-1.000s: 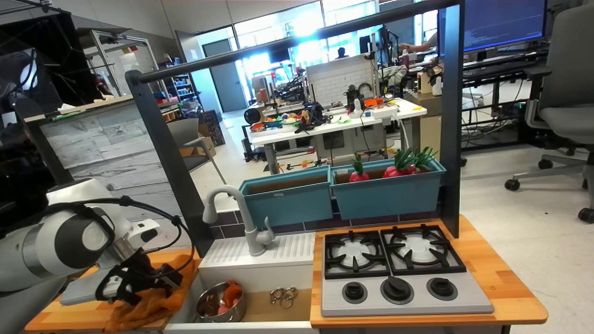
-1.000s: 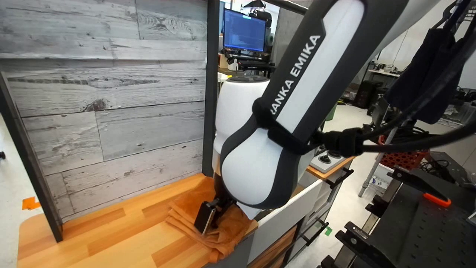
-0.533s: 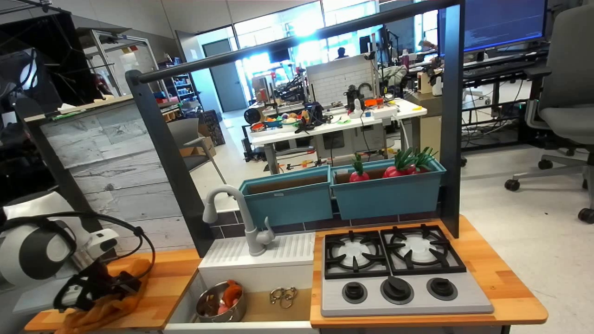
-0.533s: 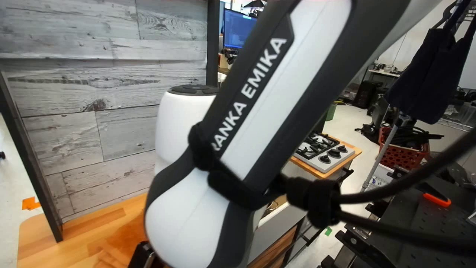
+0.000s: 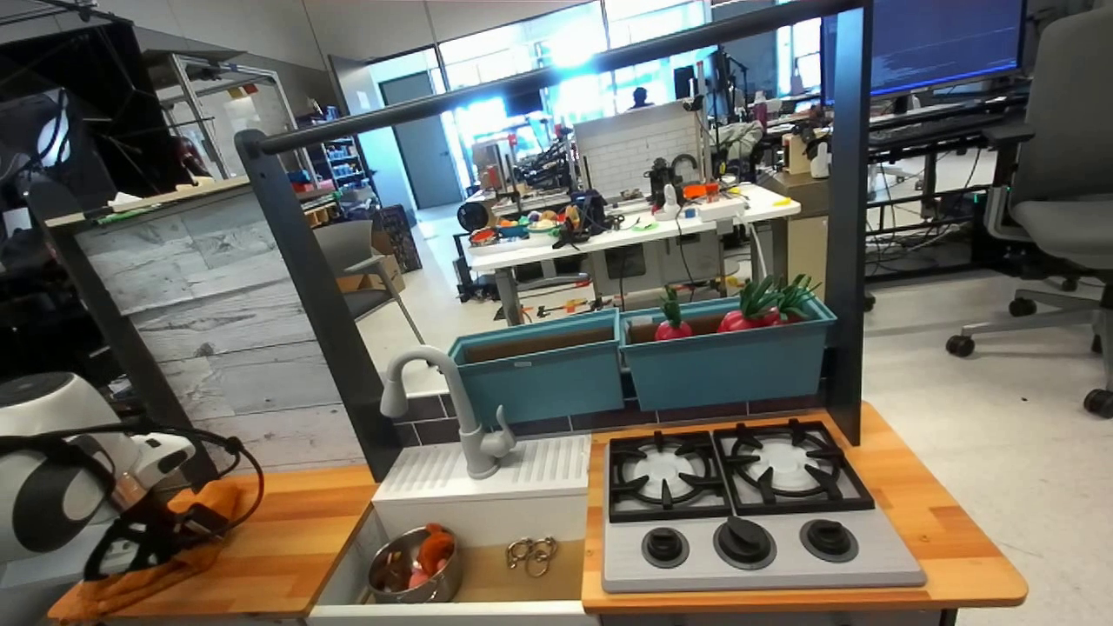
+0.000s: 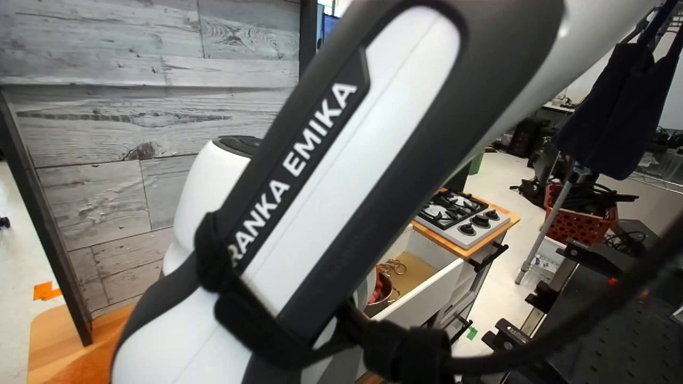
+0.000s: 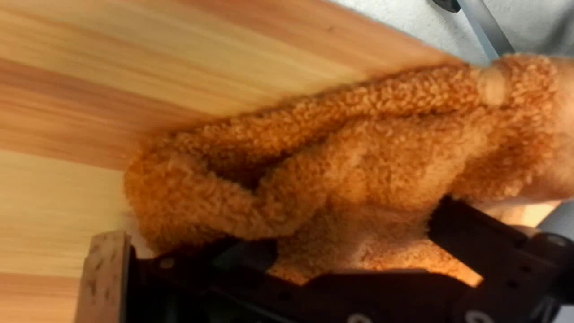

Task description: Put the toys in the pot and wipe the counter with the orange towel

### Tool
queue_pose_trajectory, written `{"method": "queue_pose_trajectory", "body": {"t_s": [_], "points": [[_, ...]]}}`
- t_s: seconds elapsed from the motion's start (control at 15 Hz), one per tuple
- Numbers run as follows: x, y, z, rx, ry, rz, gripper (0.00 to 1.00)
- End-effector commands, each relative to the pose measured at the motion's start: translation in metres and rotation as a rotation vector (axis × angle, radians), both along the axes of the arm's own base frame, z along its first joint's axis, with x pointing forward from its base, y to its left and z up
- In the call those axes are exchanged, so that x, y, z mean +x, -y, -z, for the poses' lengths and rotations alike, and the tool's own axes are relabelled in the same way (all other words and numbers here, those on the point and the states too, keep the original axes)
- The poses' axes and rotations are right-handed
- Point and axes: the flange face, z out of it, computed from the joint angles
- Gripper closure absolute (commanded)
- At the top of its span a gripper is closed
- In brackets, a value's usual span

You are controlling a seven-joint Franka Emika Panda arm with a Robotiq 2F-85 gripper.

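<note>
- One orange towel, fluffy and bunched, lies directly under the claw, on the wooden desk to one side of the sink.
- The claw's jaws stand wide apart; towel shows between and beneath them, with no pinch visible.
- The towel's long axis runs roughly the same way as the jaws' spread. Bare desk lies between it and the sink, the stretch just wiped, by pushing down and sliding.
- There is only a single arm, already over the towel.
- The wrist view alone shows the deep crease in the towel; no pot appears there.
- In an exterior view, red-orange toys sit inside the silver pot in the sink, so that step looks finished.
- In an exterior view, the arm hides the claw and leaves just a patch of towel.
</note>
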Motion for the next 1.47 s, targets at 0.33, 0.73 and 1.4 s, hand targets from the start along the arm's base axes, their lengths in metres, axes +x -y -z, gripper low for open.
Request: {"method": "queue_pose_trajectory", "body": {"t_s": [0.33,0.73,1.4], "points": [[0.079,0.159,0.019,0.001,0.013,0.246,0.0],[0.055,0.124,0.016,0.068,-0.013,0.155,0.0],[-0.015,-0.015,0.009,0.138,-0.028,-0.104,0.0]]}}
